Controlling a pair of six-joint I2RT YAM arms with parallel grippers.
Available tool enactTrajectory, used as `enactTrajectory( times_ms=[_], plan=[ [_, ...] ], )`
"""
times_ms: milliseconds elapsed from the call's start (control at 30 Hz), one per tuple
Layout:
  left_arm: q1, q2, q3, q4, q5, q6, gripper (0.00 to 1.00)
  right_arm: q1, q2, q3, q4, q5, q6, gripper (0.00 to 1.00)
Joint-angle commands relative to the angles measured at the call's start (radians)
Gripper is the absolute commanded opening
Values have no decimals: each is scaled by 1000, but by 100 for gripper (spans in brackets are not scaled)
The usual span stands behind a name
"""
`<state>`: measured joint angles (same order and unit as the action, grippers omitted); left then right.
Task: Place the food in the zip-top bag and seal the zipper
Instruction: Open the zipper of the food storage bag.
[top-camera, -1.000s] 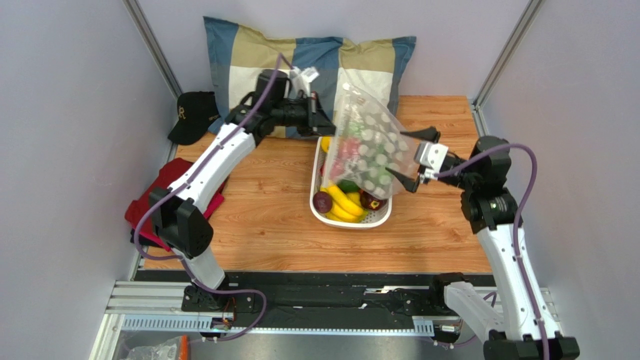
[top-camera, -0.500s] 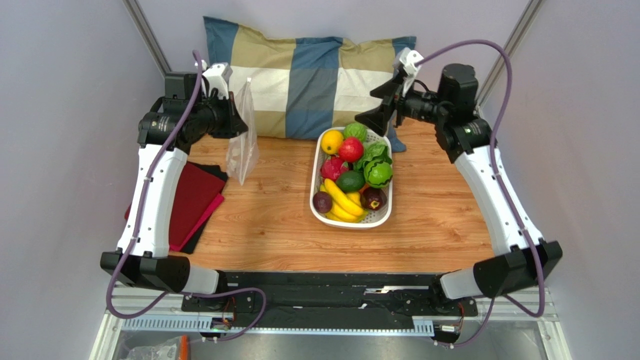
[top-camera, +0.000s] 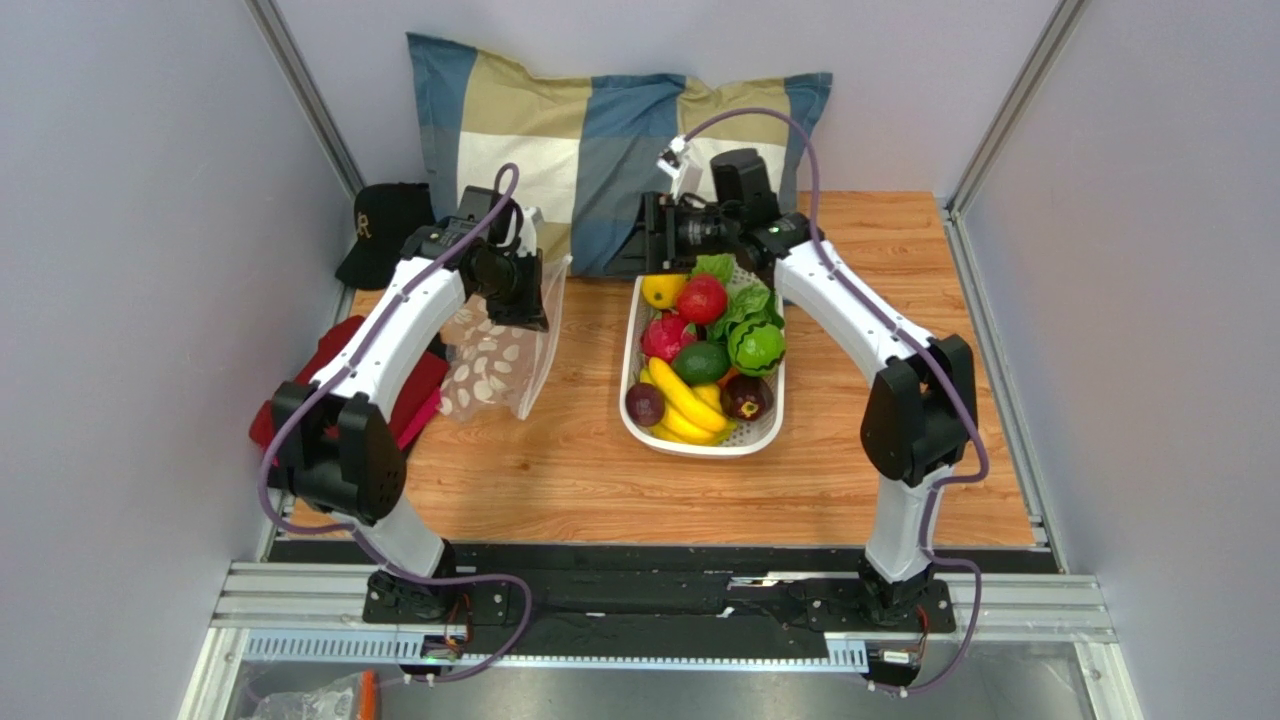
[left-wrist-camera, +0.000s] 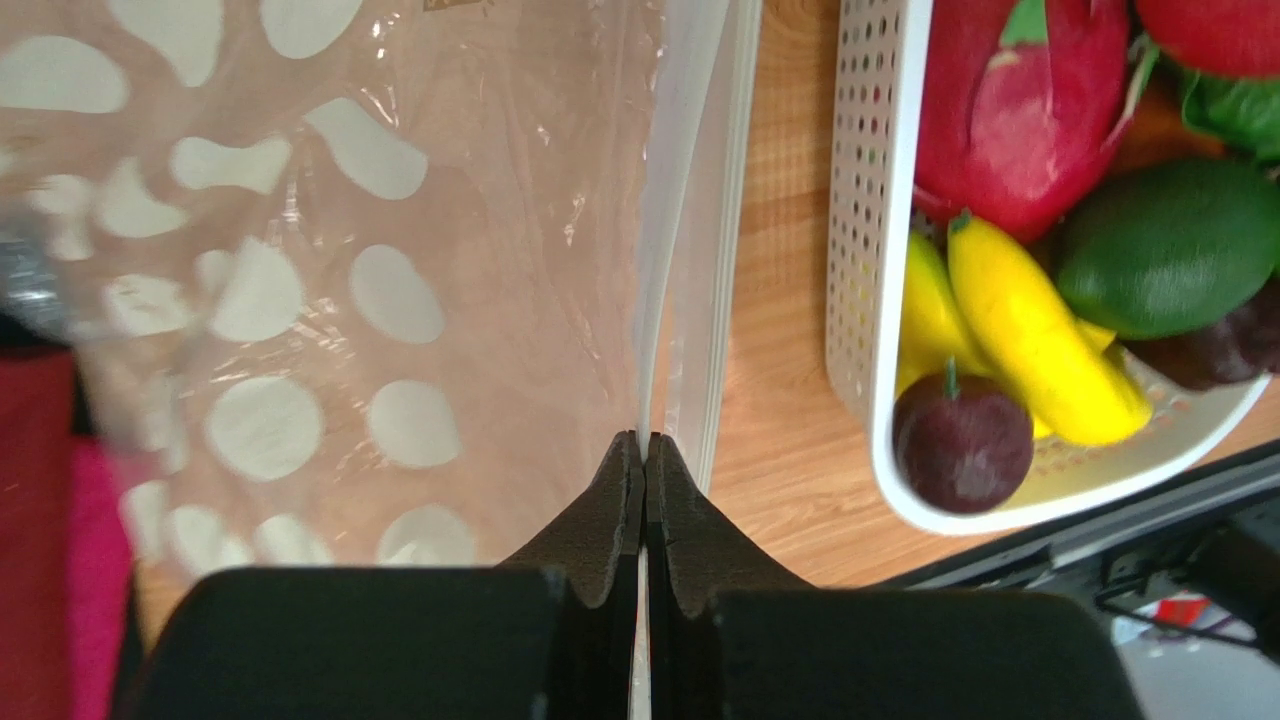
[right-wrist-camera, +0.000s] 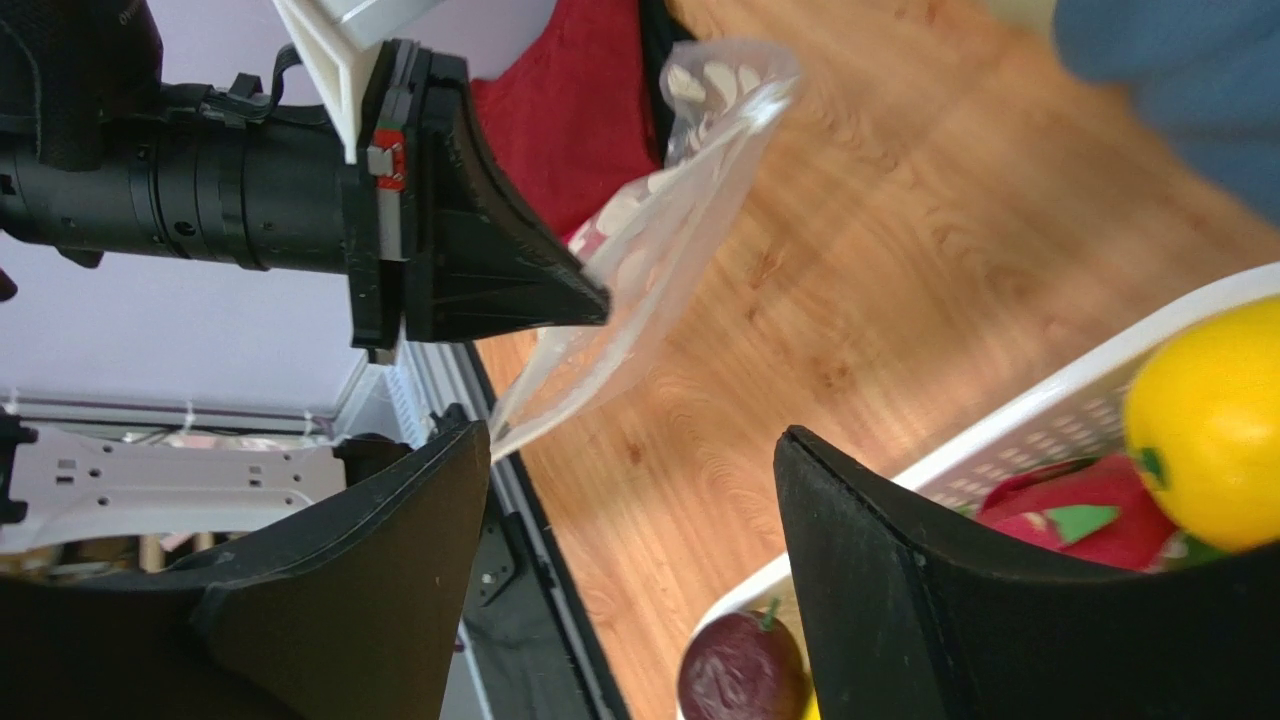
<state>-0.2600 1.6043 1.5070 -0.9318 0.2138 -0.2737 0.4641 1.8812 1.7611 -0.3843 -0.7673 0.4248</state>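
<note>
Hard to read first. From above, the left gripper (left-wrist-camera: 645, 441) tips are buried under its own wrist. The wrist cam settles it: fingers pressed together, pinching the zip-top bag (top-camera: 508, 357) at the zipper (left-wrist-camera: 694, 225) edge. The zipper runs out of frame at 12 o'clock there, so I can't tell if it's sealed along its length. From above the right gripper (right-wrist-camera: 634, 435) is unreadable too. Its own cam shows fingers spread wide with nothing between them, hovering at the 11 o'clock end of the basket (top-camera: 630, 360). Left wrist cam crops the red apple (top-camera: 700, 299) to a sliver. The red cloth (top-camera: 323, 393) is partly under arm and bag, and the arm clips the black cap (top-camera: 383, 222).

The bag sits at 9 o'clock of the basket, apart from it, spotted end near the cloth. All food is in the basket.

Counts:
- 1 bag, 1 basket
- 1 yellow lemon (top-camera: 663, 290), 1 apple, 1 round green fruit (top-camera: 712, 267)
- 1 dragon fruit (top-camera: 666, 336), 1 avocado (top-camera: 700, 362)
- at least 3 bananas (left-wrist-camera: 1029, 338), 2 dark plums (top-camera: 645, 402)
- lettuce (top-camera: 756, 347): leafy clump, can't split it into a count
- 1 pillow (top-camera: 601, 135) at the 12 o'clock edge of the table (top-camera: 842, 450)
</note>
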Motion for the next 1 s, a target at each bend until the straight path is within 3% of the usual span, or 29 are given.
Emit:
enactTrajectory(
  times_ms=[0,333,567,767,967],
  plan=[
    [2,58,74,96,73,-162,0,65,33,64,38,86,160,74],
    [2,42,52,206,171,-234,0,119,113,44,38,198,265,73],
    [54,37,33,221,254,-302,0,133,87,-51,64,217,272,68],
    [70,11,6,266,326,-292,0,134,81,-89,114,211,273,57],
    [70,9,-2,277,340,-289,0,139,119,-55,166,194,305,57]
  ],
)
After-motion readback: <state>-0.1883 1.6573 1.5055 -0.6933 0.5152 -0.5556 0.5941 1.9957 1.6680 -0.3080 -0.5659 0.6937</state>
